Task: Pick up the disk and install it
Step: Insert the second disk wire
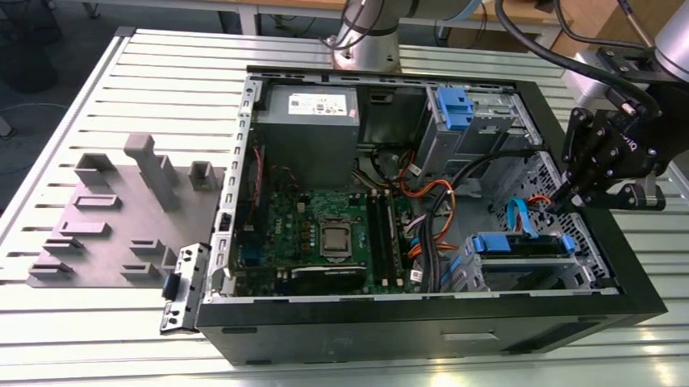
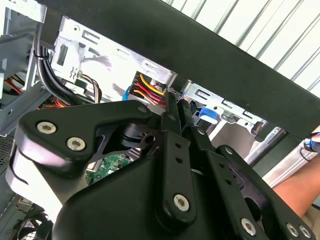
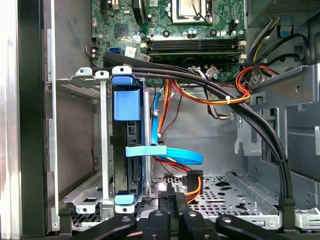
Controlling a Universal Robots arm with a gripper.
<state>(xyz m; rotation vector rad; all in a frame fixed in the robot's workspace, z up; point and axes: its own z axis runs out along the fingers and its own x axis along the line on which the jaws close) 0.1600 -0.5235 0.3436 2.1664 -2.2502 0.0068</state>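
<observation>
First wrist view: the silver-grey, blue-railed disk (image 3: 125, 150) sits on edge in its metal drive cage (image 3: 85, 145); the black gripper (image 3: 172, 207), fingers nearly together, risks snagging the blue flat cable (image 3: 175, 155) nearby.

An open black computer case (image 1: 431, 314) lies on the slatted metal bench (image 1: 129, 339), its green motherboard (image 1: 323, 234) near the centre. At about eleven o'clock inside sits a grey power-supply box (image 1: 310, 121). A blue drive carrier (image 1: 454, 109) stands at one o'clock. The disk (image 1: 522, 246) sits in its bay at five o'clock, and the hand (image 1: 586, 197) hovers just beside it at three o'clock.
</observation>
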